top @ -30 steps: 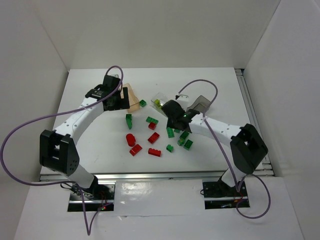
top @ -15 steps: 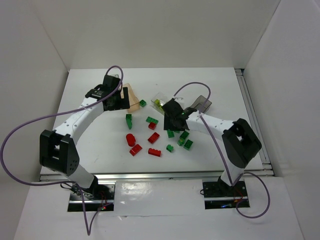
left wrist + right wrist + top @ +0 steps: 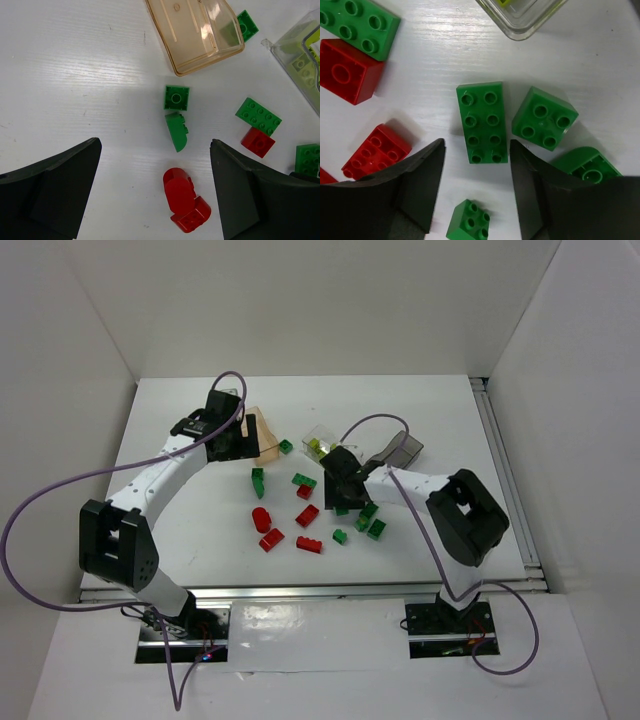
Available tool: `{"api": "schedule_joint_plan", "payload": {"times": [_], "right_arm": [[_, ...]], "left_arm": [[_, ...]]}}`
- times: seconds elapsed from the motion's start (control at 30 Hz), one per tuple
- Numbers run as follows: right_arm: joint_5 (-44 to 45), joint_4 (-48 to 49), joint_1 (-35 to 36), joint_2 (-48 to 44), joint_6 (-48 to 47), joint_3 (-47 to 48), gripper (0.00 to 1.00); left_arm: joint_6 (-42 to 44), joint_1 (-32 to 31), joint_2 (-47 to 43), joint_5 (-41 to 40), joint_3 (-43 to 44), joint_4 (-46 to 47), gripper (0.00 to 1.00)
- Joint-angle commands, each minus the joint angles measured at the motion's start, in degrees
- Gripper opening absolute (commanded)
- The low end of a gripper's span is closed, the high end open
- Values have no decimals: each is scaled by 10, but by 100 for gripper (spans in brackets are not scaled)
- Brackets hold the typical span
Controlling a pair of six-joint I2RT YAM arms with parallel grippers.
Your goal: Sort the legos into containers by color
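Right gripper: jaws apart, one either side of a green 2x4 brick, not clamped on it and holding nothing. Left gripper: jaws wide apart, empty, hanging over a green slope piece and a red rounded piece.

The loose legos lie mid-counter, red and green mixed. The peach box sits toward the far-left corner. The clear box and the grey box sit toward the far edge, right of centre.

Handling, as a judgement: the bricks look light, rigid and glossy, so they may squirt out of a skewed pinch. Take the 2x4 across its short width, on the flat long sides, square to the jaws. A green 2x2 lies just beside it, so watch that the right finger does not push it. The boxes look light too, and a nudge could slide them.

Hard to make out:
- The clear box is cut off in the right wrist view, with only yellow-green showing inside.
- You cannot tell what is in the grey box.
- The left gripper partly covers the peach box from above.
- A curved green piece is half hidden by the right finger.
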Motion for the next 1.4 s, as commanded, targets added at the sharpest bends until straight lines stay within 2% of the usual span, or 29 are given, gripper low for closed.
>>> {"api": "schedule_joint_plan", "payload": {"times": [0.0, 0.1, 0.23, 0.27, 0.3, 0.43, 0.6, 0.83, 1.0, 1.07, 1.17, 1.27, 1.37], "right_arm": [[-5, 42, 3, 17, -11, -8, 60], [10, 35, 3, 39, -11, 12, 48], [22, 22, 3, 39, -29, 40, 42], [28, 13, 3, 33, -29, 48, 35], [42, -1, 3, 25, -29, 53, 33], [104, -37, -14, -33, -24, 65, 33], [138, -28, -91, -108, 6, 36, 33], [147, 3, -164, -102, -1, 36, 33], [134, 49, -195, -74, -8, 41, 40], [127, 73, -203, -57, -13, 41, 51], [111, 63, -210, -42, -13, 74, 73], [126, 44, -184, -72, -20, 65, 74], [126, 23, -157, -131, -12, 18, 67]], "left_arm": [[-5, 0, -3, 4, 11, 3, 99], [-5, 0, -3, 4, 11, 3, 99], [-5, 0, -3, -1, 11, 3, 99], [-5, 0, -3, -1, 11, 3, 99], [-5, 0, -3, -1, 11, 3, 99], [-5, 0, -3, -1, 11, 3, 99], [-11, 0, -3, 5, 17, 3, 99], [-11, 0, 2, 16, 27, 3, 99], [-11, 0, 2, 16, 32, -2, 99], [-11, 0, 2, 21, 32, -2, 99], [-11, 0, 2, 21, 32, -2, 99], [-11, 0, 2, 21, 32, -7, 99], [-11, 0, 2, 16, 38, -7, 99]]}}
